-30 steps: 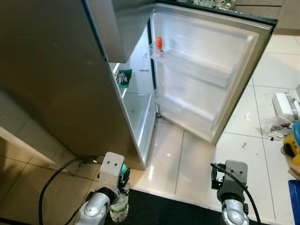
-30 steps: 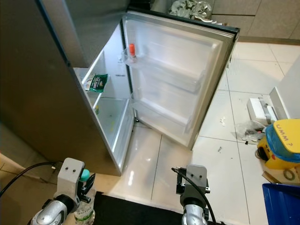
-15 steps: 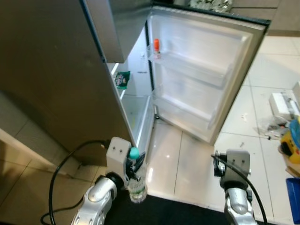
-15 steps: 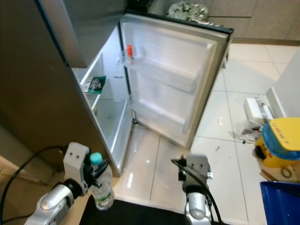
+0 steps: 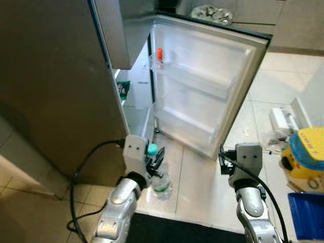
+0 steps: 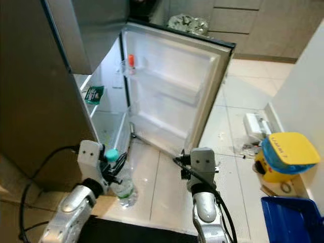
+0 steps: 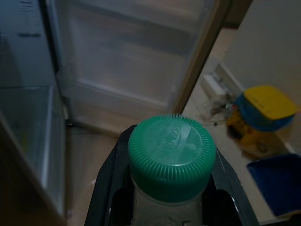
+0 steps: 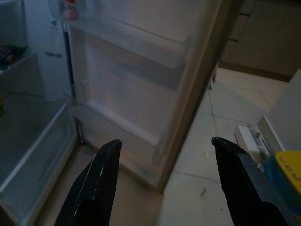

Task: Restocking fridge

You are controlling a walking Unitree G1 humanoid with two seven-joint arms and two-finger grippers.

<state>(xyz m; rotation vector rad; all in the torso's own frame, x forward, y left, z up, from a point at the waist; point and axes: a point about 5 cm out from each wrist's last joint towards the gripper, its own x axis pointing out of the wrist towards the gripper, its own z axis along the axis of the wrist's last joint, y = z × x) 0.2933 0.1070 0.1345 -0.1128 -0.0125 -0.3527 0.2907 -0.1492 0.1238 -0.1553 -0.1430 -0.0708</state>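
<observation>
1. The water bottle (image 5: 160,178), clear with a teal-green cap, is held upright in the left gripper (image 5: 154,164), low in front of the open fridge (image 6: 109,109). Its label is too small to read in the head views; raised lettering on the cap in the left wrist view is too dim to make out.
2. The left gripper's black fingers (image 7: 109,188) sit tight against the bottle's neck just under the cap, one on each side; the lower body of the bottle is cut off in that view.
3. The right gripper (image 8: 167,179) is spread wide with nothing between its fingers, pointing at the fridge door (image 5: 202,86).
4. On the top door shelf stands a small bottle with an orange-red cap (image 5: 159,54). The lower door shelves look bare.
5. Inside the fridge a green packet (image 6: 93,94) lies on a shelf; the large grey side panel hides the rest of the interior.
6. The floor (image 5: 263,96) is pale glossy tile, with a dark mat (image 5: 167,230) at the robot's feet.
7. To the right lie a yellow container with a yellow lid (image 6: 283,154), a blue bin (image 6: 293,220) cut off by the frame, a white box (image 6: 257,125) and some small scattered litter.
</observation>
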